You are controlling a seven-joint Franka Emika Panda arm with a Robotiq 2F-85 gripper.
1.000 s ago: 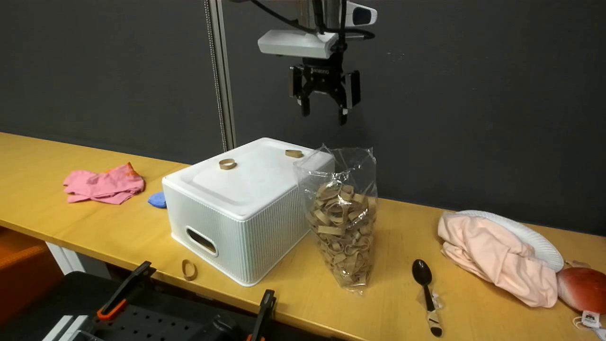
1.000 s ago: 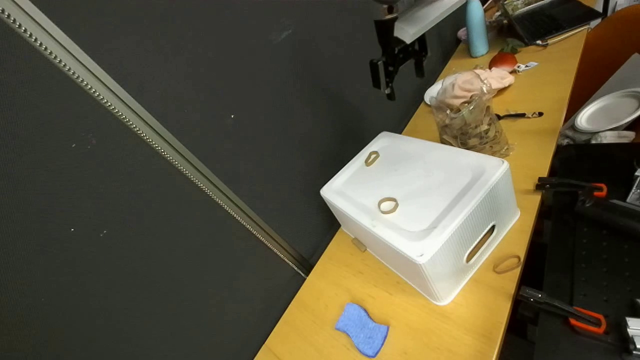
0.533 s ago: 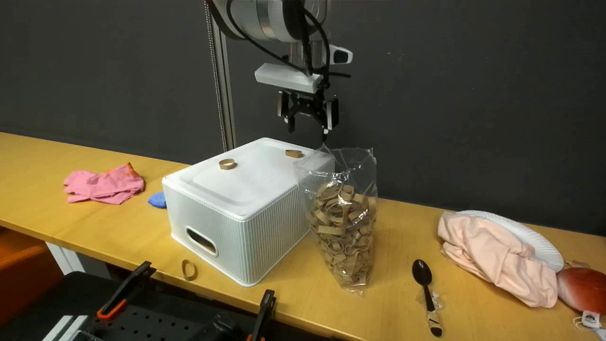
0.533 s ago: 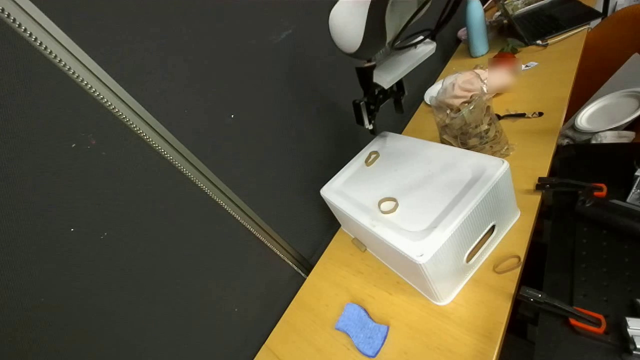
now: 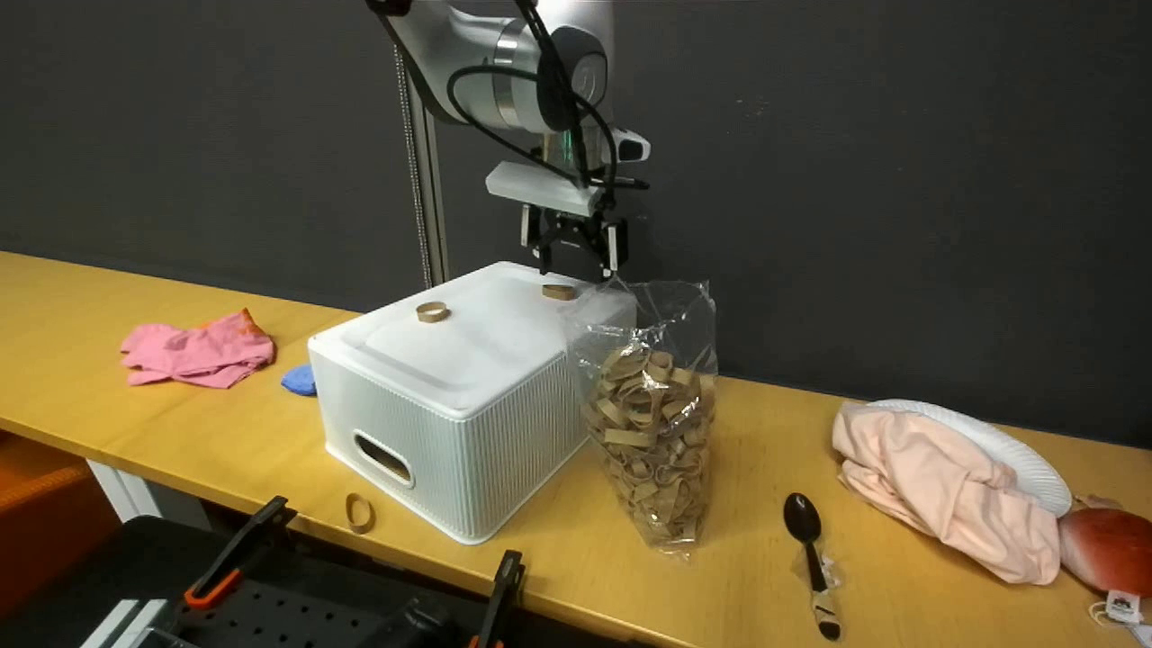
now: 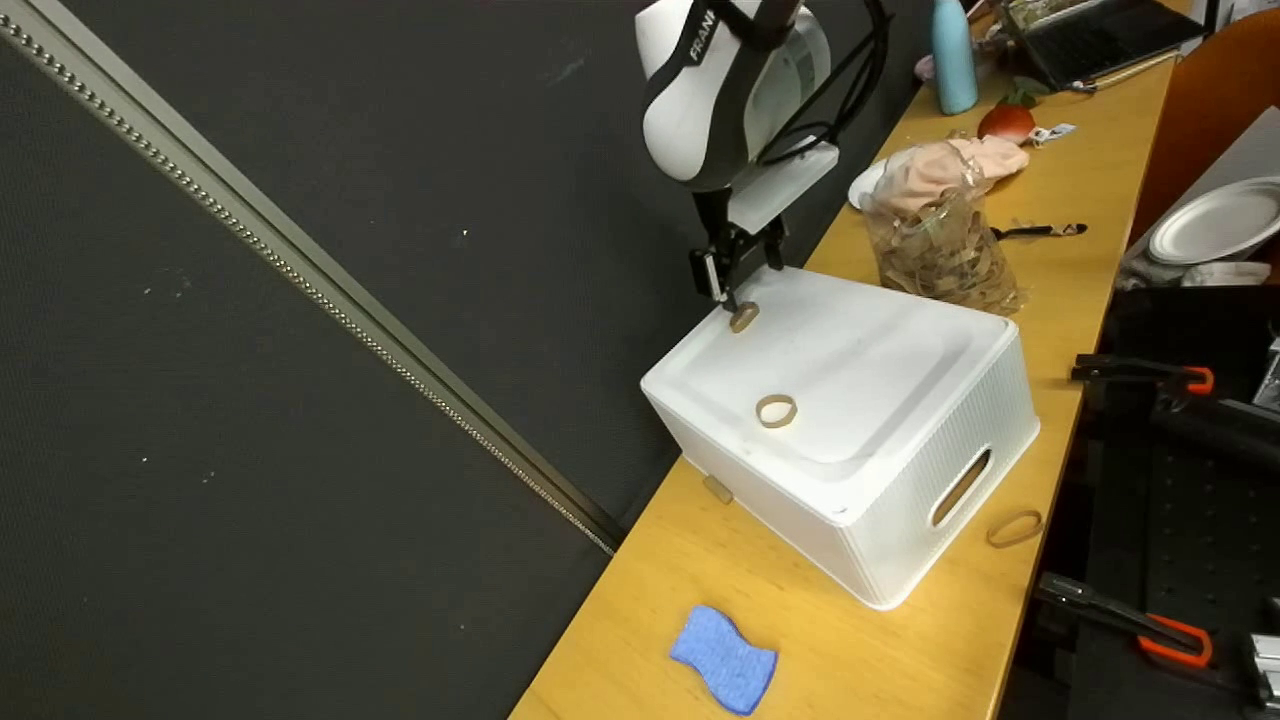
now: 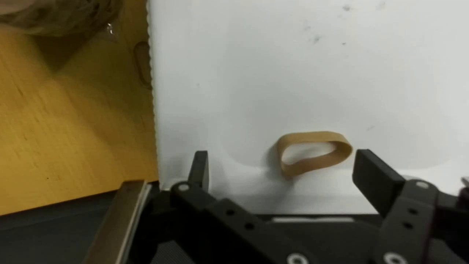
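A pink cloth is lying far left on the table; a blue sponge is peeking from behind the white box. On top the front tan band is sitting, then the gripper is hanging low, fingers standing wide apart. The back band is lying on the box, between them in the wrist view (a fingertip is overlapping it; I can't tell whether they're touching). A clear, band-filled bag is overlapping the box's corner. Past a spoon, a peach cloth is half hiding a plate, and an exterior view is cutting off a red thing.
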